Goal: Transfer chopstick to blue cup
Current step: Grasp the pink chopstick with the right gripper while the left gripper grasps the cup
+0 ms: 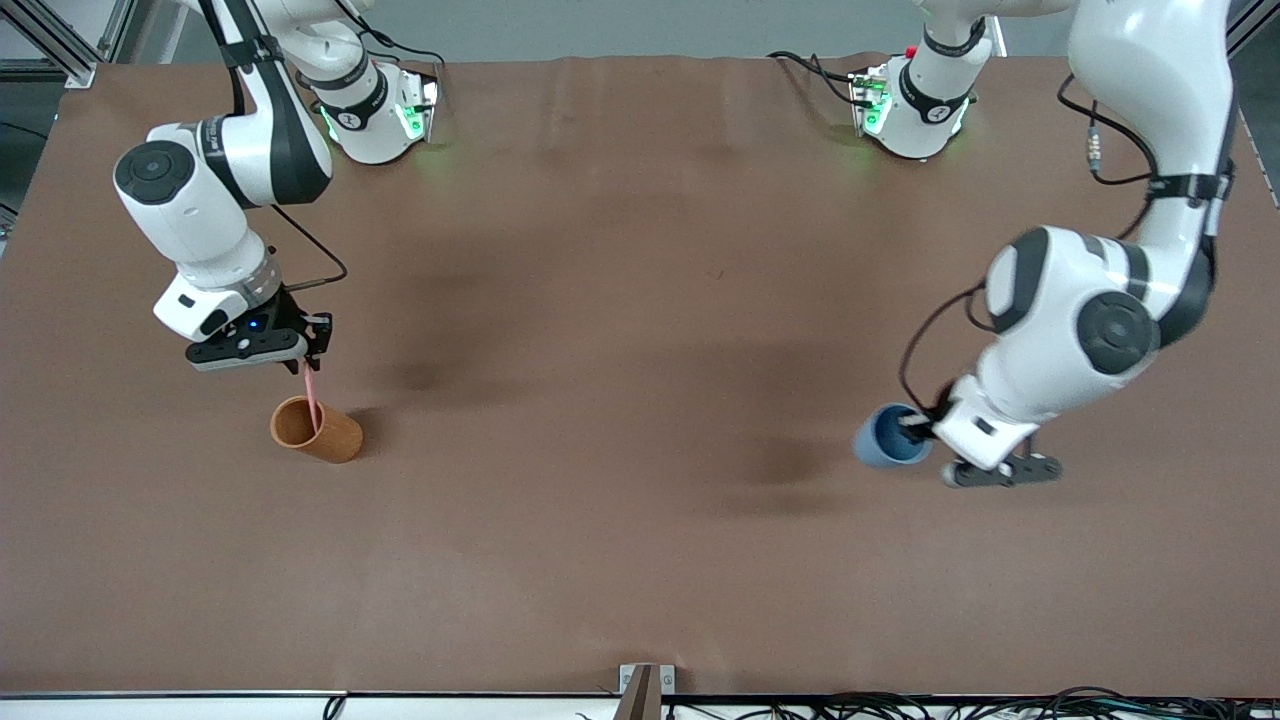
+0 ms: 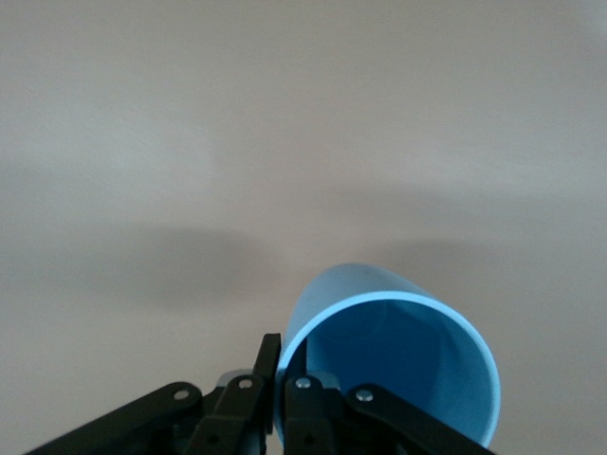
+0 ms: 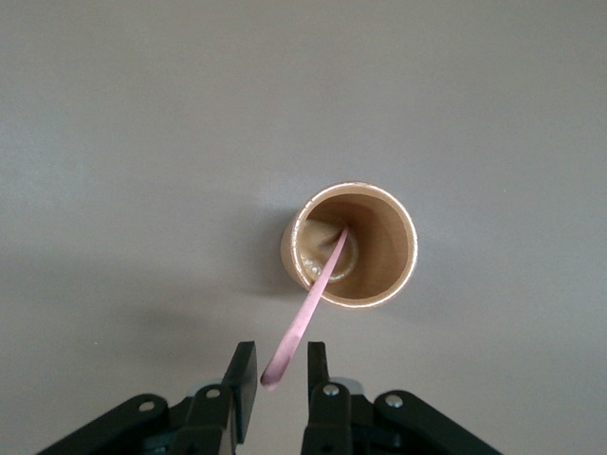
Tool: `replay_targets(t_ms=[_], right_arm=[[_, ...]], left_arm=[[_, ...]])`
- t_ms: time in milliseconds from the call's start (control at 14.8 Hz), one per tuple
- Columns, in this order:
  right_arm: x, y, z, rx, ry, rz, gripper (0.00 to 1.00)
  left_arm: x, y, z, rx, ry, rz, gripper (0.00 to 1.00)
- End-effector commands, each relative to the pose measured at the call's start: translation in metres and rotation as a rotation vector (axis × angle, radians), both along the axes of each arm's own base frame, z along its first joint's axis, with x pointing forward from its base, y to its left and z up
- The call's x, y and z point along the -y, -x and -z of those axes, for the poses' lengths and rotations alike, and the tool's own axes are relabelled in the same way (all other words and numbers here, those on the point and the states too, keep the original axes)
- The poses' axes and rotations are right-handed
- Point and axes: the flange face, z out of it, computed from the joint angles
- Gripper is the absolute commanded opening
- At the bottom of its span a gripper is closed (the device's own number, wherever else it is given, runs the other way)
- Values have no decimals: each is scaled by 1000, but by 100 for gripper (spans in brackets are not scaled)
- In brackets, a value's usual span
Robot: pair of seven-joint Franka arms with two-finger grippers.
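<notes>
Blue cup sits lowest in the front view, toward the left arm's end of the table, and appears tipped. The left gripper is clamped on its rim, one finger inside the wall and one outside, as the left wrist view shows. Well apart, toward the right arm's end, the orange-brown cup stands with the chopstick leaning in it, lower tip on the cup floor. The right gripper hangs over that cup, its fingers narrowed around the stick's top end with a small gap showing on each side; contact not confirmed. Risks, as judged: the stick is thin and leans, so the pads may close off-centre and let it pivot or slip out on the lift. Dragging it against the rim could topple the orange-brown cup. The rim-only pinch on the blue cup could let it rotate or drop, shifting the target opening during insertion.
</notes>
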Motion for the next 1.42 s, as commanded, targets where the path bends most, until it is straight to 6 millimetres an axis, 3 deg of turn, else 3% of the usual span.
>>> replay_targets(t_ms=[0,270,472,607,810,1012,1215,1350], right_arm=[[13,3,8,19,9,5,24],[15,0,11,26,7,11,21],[19,-1,12,26,7,20,12],[22,-2,11,19,9,26,8],[28,-8,-6,-39,28,59,8],[34,-24,-59,-153,59,110,8],[26,-38,-136,-225,13,159,5],[21,-46,-164,-287,-37,182,4]], left_arm=[[71,29,-2,-16,-11,-93,0],[160,65,26,-8,-31,-175,1],[196,84,54,-16,-30,-180,1],[210,92,70,-19,-27,-181,1],[237,103,96,-26,-9,-187,1],[242,106,115,10,-56,-200,1],[242,108,119,7,-61,-198,2],[243,109,126,-2,-62,-198,4]])
